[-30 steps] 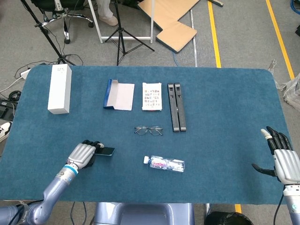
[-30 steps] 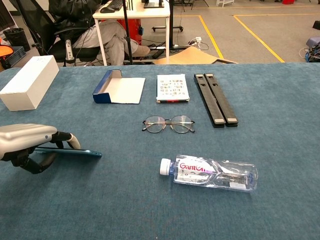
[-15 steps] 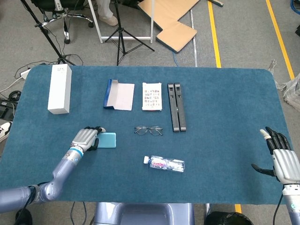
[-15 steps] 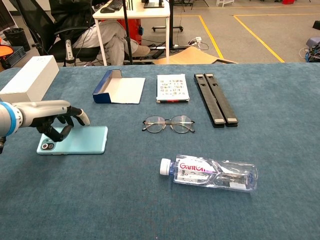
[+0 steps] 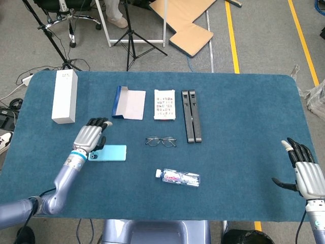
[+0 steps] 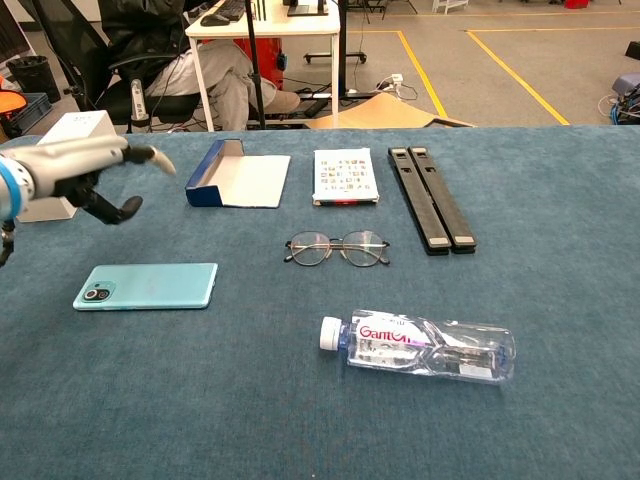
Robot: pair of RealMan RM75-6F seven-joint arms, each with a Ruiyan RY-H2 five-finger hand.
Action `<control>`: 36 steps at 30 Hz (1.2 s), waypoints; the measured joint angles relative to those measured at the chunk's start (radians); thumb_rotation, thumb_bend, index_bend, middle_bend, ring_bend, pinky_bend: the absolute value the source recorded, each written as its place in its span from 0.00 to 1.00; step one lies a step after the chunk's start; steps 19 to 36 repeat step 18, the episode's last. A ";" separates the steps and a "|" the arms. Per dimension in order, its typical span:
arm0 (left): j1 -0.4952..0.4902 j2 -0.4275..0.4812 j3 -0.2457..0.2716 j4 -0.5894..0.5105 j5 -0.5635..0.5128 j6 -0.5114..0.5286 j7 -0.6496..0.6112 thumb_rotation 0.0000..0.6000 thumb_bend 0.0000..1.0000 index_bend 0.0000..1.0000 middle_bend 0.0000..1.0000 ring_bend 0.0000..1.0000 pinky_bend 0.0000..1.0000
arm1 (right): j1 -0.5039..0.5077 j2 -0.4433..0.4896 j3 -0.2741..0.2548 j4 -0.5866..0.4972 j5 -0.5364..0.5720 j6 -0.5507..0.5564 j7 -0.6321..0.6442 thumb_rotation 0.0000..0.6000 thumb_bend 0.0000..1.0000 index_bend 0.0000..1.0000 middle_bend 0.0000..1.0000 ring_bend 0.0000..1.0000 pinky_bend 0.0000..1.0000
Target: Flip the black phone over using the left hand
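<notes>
The phone [image 5: 107,153] [image 6: 146,286] lies flat on the blue table, its light teal back and camera facing up, camera end to the left. My left hand [image 5: 90,136] [image 6: 82,170] hovers above and behind the phone's left end, fingers spread, holding nothing and clear of the phone. At the table's right front edge my right hand [image 5: 306,172] stays open with fingers up, seen only in the head view.
Glasses [image 6: 336,248] lie right of the phone, a water bottle [image 6: 420,346] on its side nearer the front. Further back are a white box [image 5: 64,96], an open blue box [image 5: 128,102], a printed card [image 5: 164,104] and two black bars [image 5: 191,115].
The left hand turned the phone from its edge onto its face, let go of it, and rose away toward the back. The right hand stayed put.
</notes>
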 measured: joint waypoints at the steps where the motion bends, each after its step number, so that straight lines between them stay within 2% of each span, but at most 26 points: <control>1: 0.017 0.012 0.003 -0.004 0.048 0.033 -0.022 1.00 0.28 0.01 0.00 0.00 0.00 | -0.001 0.001 0.000 -0.002 -0.002 0.003 0.002 1.00 0.00 0.07 0.00 0.00 0.00; 3: 0.046 0.032 0.008 -0.011 0.118 0.094 -0.055 1.00 0.12 0.00 0.00 0.00 0.00 | -0.002 0.003 -0.001 -0.006 -0.007 0.007 0.004 1.00 0.00 0.07 0.00 0.00 0.00; 6: 0.110 0.078 0.022 -0.029 0.221 0.213 -0.115 1.00 0.01 0.00 0.00 0.00 0.00 | -0.004 0.006 -0.002 -0.012 -0.014 0.014 0.007 1.00 0.00 0.07 0.00 0.00 0.00; 9: 0.192 0.160 0.054 -0.071 0.281 0.318 -0.159 1.00 0.00 0.00 0.00 0.00 0.00 | -0.005 0.010 -0.003 -0.021 -0.026 0.024 0.011 1.00 0.00 0.07 0.00 0.00 0.00; 13: 0.302 0.302 0.127 -0.156 0.367 0.390 -0.213 1.00 0.00 0.00 0.00 0.00 0.00 | -0.006 0.013 -0.003 -0.027 -0.036 0.033 0.013 1.00 0.00 0.07 0.00 0.00 0.00; 18: 0.399 0.374 0.202 -0.203 0.468 0.475 -0.251 1.00 0.00 0.00 0.00 0.00 0.00 | -0.007 0.015 -0.003 -0.032 -0.043 0.040 0.013 1.00 0.00 0.07 0.00 0.00 0.00; 36: 0.399 0.374 0.202 -0.203 0.468 0.475 -0.251 1.00 0.00 0.00 0.00 0.00 0.00 | -0.007 0.015 -0.003 -0.032 -0.043 0.040 0.013 1.00 0.00 0.07 0.00 0.00 0.00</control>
